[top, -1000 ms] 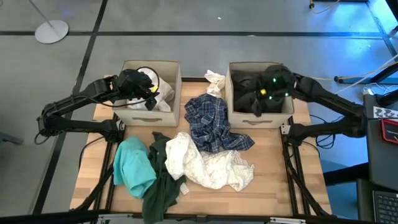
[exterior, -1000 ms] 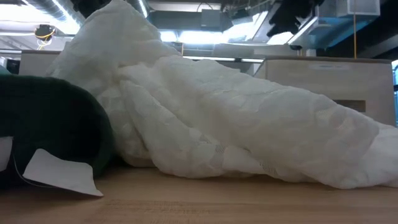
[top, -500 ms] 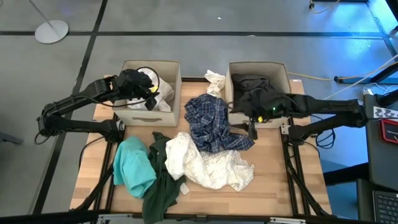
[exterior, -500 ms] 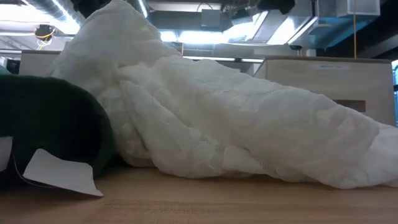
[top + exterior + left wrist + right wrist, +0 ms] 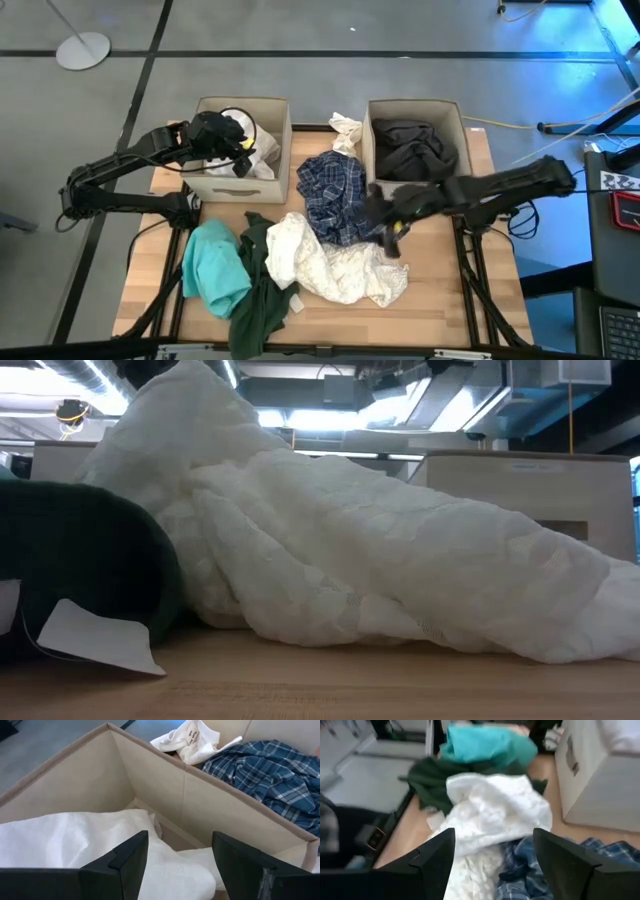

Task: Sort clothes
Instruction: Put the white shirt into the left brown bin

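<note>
My left gripper (image 5: 238,148) hangs open and empty over the left beige box (image 5: 283,130), above a white garment (image 5: 90,845) that lies in it. My right gripper (image 5: 378,222) is open and empty above the blue plaid shirt (image 5: 340,195), which lies at mid-table; the shirt also shows in the right wrist view (image 5: 530,865). A white garment (image 5: 335,265) lies in front of the shirt, with a dark green one (image 5: 258,280) and a teal one (image 5: 215,265) to its left. A dark grey garment (image 5: 410,150) lies in the right box (image 5: 368,140). A small white garment (image 5: 345,128) lies between the boxes.
The two beige boxes stand side by side at the table's far edge. In the low view the white garment (image 5: 350,550) fills most of the picture, with the dark green one (image 5: 80,560) and a paper tag (image 5: 100,635) at its left. Bare wood lies along the near right.
My right gripper has left the right box and swung toward the table's near edge and to the left, coming over the plaid shirt's right part. The dark grey garment stays in the box. My left arm has kept still.
</note>
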`<state>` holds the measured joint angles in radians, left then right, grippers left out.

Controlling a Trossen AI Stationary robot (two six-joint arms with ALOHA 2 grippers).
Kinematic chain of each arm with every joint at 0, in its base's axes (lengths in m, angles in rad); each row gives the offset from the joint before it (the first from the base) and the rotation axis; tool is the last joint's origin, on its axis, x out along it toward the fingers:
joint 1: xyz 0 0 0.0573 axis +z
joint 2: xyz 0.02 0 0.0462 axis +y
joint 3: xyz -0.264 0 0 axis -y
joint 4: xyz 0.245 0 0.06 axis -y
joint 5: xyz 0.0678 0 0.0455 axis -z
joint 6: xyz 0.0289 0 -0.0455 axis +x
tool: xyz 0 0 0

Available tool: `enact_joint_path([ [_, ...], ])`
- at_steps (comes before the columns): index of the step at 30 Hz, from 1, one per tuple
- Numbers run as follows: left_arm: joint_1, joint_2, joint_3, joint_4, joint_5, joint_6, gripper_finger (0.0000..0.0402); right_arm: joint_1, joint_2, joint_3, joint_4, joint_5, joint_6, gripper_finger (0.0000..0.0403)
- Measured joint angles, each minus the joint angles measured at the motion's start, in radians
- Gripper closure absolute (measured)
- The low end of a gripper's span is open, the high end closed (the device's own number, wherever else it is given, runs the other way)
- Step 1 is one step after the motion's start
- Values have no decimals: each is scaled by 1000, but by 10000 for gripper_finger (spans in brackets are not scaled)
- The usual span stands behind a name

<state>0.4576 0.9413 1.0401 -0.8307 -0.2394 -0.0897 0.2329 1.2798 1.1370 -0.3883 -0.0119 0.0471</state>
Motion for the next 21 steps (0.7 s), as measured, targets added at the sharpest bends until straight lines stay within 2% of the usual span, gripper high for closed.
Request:
enact_joint_path([
  [4,0,0,0,0,0,12,192,52,106,0,42,70,-6,134],
  [10,0,0,0,-10,0,11,192,92,228,0,107,75,13,134],
  [21,0,0,0,-34,0,24,192,130,397,0,224,73,144,134],
])
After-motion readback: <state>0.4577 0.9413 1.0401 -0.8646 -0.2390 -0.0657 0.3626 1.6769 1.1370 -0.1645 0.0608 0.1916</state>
